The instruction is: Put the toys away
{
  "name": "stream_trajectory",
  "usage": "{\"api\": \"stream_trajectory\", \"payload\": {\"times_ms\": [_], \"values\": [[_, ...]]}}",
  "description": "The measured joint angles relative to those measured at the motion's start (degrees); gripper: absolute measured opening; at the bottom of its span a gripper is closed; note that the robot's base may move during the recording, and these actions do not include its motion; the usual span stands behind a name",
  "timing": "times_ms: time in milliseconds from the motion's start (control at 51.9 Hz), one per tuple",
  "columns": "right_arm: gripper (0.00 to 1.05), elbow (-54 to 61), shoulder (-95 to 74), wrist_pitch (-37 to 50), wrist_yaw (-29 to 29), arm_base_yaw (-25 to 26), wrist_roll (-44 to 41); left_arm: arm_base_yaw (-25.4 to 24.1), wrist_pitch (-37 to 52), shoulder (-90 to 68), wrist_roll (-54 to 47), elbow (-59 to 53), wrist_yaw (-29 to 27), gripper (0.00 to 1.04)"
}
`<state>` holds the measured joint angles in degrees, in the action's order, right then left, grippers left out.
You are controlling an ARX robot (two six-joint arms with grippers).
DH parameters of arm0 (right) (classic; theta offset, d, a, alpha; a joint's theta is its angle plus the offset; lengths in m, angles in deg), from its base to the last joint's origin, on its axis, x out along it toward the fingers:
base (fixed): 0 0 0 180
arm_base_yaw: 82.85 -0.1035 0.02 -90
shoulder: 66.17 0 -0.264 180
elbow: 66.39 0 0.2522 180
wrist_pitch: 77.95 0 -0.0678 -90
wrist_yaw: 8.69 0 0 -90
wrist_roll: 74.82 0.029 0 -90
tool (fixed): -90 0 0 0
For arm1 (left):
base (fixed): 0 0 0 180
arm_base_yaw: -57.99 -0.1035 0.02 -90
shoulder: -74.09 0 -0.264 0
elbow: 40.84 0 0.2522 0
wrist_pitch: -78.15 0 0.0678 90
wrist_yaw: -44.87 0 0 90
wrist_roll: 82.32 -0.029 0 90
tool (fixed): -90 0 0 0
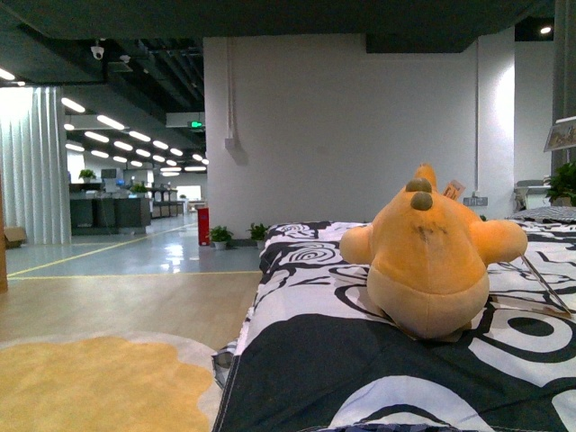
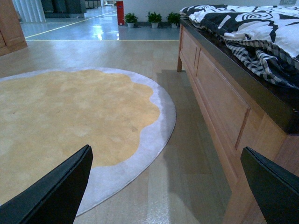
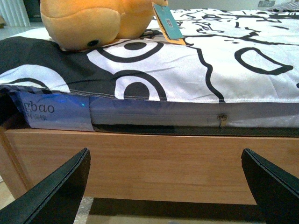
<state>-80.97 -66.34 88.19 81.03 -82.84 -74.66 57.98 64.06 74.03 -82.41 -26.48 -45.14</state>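
- On the bed, the plush toy [image 1: 427, 261] lies on a black-and-white patterned cover [image 1: 333, 351], toward the right side. It is orange-yellow, with two dark nubs on top.
- A blue-grey tag [image 3: 167, 21] hangs from the toy down onto the cover.
- The right pincer [image 3: 165, 156] is released, its dark fingers spread wide with nothing between them. It sits low, facing the wooden bed frame [image 3: 149, 168] below the toy.
- The left pincer [image 2: 166, 156] is also released and empty. It is over the floor [image 2: 187, 154], between the yellow rug [image 2: 70, 116] and the side of the bed.
- Potted plants [image 2: 154, 18] stand by the far wall.
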Motion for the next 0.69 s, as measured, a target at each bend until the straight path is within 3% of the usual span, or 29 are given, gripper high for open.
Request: {"api": "stream_trajectory", "payload": {"times_ms": [77,96,154,212,289,385,462,693], "values": [[0.98,0.0,0.0,0.0,0.0,0.0,0.0,0.0,0.0,0.0,0.0,0.0,0.0,0.98],[0.98,-0.1,-0.5,0.1,-2.6,0.7,0.4,0.0,0.0,0.0,0.0,0.0,0.0,0.98],[0.98,-0.5,-4.8,2.9,-17.4,6.4,2.5,0.0,0.0,0.0,0.0,0.0,0.0,0.98],[0.98,-2.0,-10.2,7.2,-27.1,11.0,4.4,0.0,0.0,0.0,0.0,0.0,0.0,0.98],[0.98,-5.6,-18.7,15.1,-34.8,14.3,5.7,0.0,0.0,0.0,0.0,0.0,0.0,0.98],[0.98,-11.0,-28.0,22.9,-33.3,12.9,5.8,0.0,0.0,0.0,0.0,0.0,0.0,0.98],[0.98,-16.5,-36.5,27.8,-29.1,8.8,4.8,0.0,0.0,0.0,0.0,0.0,0.0,0.98],[0.98,-35.1,-56.8,29.9,-15.9,-6.5,1.2,0.0,0.0,0.0,0.0,0.0,0.0,0.98]]}}
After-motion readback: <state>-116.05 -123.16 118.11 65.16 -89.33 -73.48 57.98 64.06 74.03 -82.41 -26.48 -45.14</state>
